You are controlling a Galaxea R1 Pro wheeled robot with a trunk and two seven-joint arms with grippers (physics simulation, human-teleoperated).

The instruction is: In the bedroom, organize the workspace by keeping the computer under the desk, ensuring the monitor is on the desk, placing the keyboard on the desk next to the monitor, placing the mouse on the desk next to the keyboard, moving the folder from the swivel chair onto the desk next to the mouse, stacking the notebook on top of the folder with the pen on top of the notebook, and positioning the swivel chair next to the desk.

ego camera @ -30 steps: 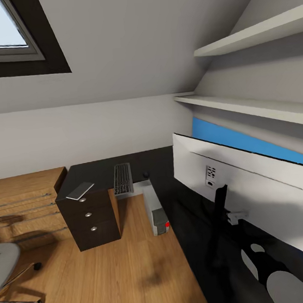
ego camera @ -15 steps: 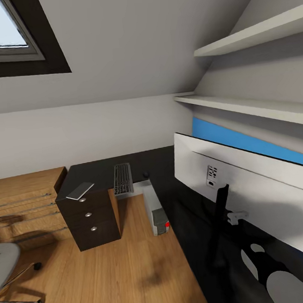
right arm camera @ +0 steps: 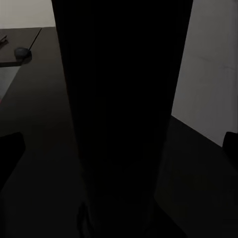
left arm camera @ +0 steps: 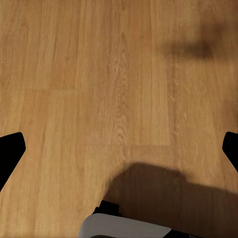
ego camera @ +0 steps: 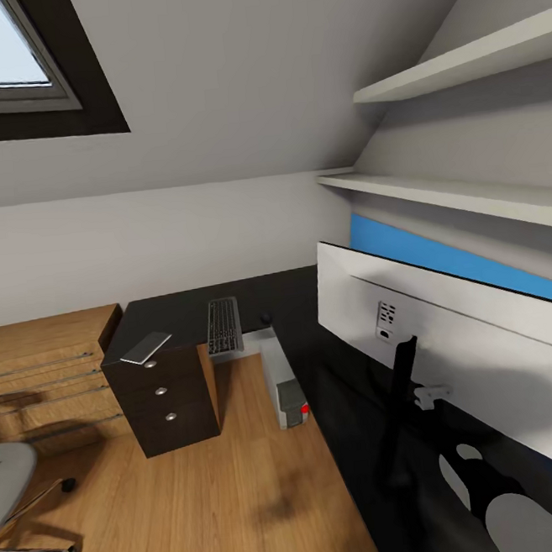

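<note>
Left gripper [left arm camera: 119,148]: 2 black fingertips, white-and-black wrist housing (rounded); right arm [ego camera: 500,499] glossy black-and-white.

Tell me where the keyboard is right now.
In the head view the keyboard lies on the far arm of the desk, between a flat grey item over the drawer unit and the small dark mouse.

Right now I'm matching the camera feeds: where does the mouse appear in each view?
Head view: the mouse is mid-picture on the desk, just right of the keyboard.
Right wrist view: the mouse is a small dark lump far off on the desk.
Left wrist view: wood floor.
Shared landmark: the desk's black top.
</note>
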